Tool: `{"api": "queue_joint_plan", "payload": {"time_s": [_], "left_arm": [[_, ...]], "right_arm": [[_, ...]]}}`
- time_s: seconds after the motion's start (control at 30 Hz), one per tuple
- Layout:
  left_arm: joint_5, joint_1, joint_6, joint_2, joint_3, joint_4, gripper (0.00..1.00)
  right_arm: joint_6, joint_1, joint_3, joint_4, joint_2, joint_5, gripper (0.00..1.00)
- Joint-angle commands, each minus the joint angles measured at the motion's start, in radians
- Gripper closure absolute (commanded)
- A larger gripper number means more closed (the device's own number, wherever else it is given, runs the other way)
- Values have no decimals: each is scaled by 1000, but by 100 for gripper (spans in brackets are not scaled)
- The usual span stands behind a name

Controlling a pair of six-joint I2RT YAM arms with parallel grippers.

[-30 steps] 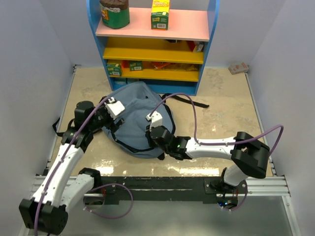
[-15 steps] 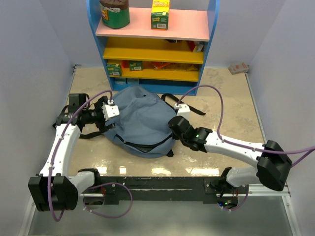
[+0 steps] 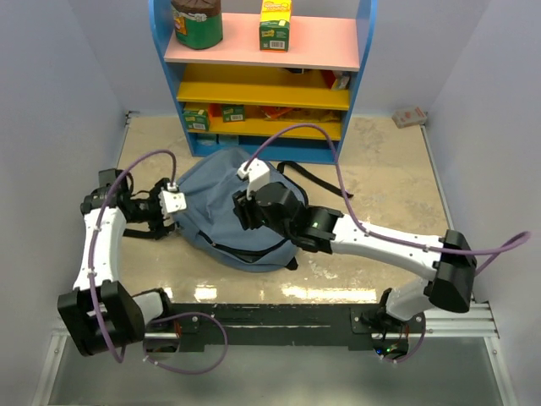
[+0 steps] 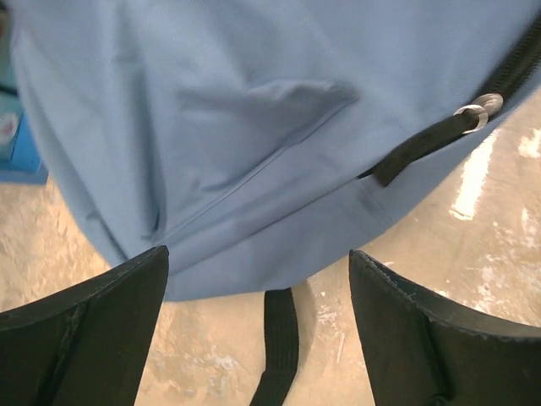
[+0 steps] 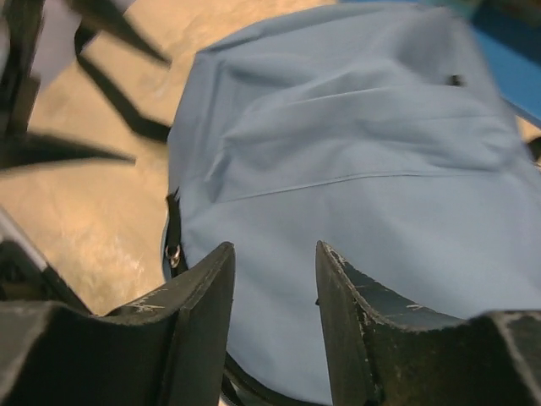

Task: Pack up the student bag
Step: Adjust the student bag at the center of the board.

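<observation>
The student bag lies flat on the beige table, a grey-blue backpack with its zipper along the near edge. My left gripper sits at the bag's left edge, open, nothing between its fingers. In the left wrist view the left gripper frames the bag rim, a black strap and a zipper pull. My right gripper hovers over the middle of the bag. In the right wrist view the right gripper is open above bare bag fabric, holding nothing.
A blue shelf unit with pink and yellow boards stands behind the bag, holding a green jar, a carton and small boxes. Black straps trail right of the bag. A small box lies far right. Walls close in on both sides.
My right arm swung left from the bag's near right edge to above its middle, and its jaws opened. The left arm drew back toward the bag's left edge.
</observation>
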Motion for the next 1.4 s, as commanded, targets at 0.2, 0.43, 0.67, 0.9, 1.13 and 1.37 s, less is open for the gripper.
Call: {"api": "queue_joint_plan", "payload": {"time_s": [0.2,0.43,0.67,0.9,1.13,1.37], "left_arm": [[336,225,107,224,83,-103,12],[356,239,-15,167,9,-21,12],[392,237,-37,141,-1,-59,8],[403,237,-6,101,-37,-68,7],[406,239,3,75,-63,-65,7],[431,237,-9,78,-67,-57,4]], "right_arm": [[-213,58,162,96,287,-240,54],[-216,95,297,107,440,-259,55],[-214,104,365,67,525,-216,56],[-217,107,388,41,555,-156,60],[-239,115,373,63,523,-76,57],[-239,115,368,46,529,-65,53]]}}
